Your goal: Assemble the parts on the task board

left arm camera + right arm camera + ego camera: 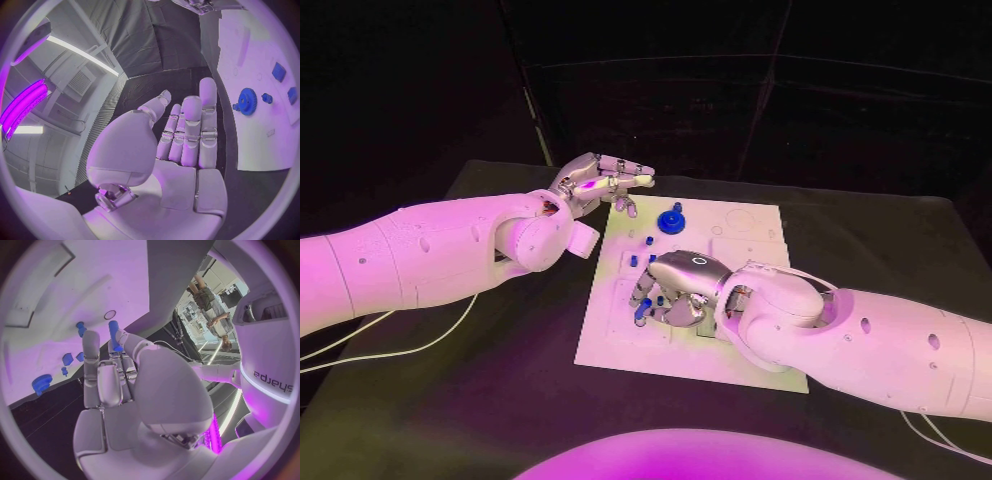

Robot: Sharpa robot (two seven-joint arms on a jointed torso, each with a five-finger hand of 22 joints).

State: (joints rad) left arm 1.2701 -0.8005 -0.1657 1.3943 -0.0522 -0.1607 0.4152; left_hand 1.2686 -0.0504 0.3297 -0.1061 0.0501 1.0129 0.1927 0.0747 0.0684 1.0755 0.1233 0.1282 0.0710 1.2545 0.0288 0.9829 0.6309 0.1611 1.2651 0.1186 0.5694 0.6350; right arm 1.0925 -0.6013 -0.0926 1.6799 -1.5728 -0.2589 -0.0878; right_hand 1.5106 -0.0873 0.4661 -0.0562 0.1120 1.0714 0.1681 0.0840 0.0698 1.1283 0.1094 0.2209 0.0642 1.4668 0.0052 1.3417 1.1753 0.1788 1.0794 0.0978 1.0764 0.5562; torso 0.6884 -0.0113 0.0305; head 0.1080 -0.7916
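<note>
The white task board (733, 345) lies in the middle of the table. A blue gear (672, 218) stands near its far edge, with small blue parts (651, 241) just in front of it. My left hand (600, 185) hovers over the board's far left corner with its fingers stretched out, holding nothing. The left wrist view shows that hand (187, 135) flat, beside the gear (247, 101). My right hand (678, 290) is bent down over the board's left middle. It pinches a blue peg (114, 335) at its fingertips (92, 340), and the peg (642, 312) sits close to the board.
White cables (387, 340) trail across the table's left side. More blue parts (67, 359) and the gear (40, 384) lie on the board beyond my right hand. The board (75, 285) has recesses and a small round hole (110, 314).
</note>
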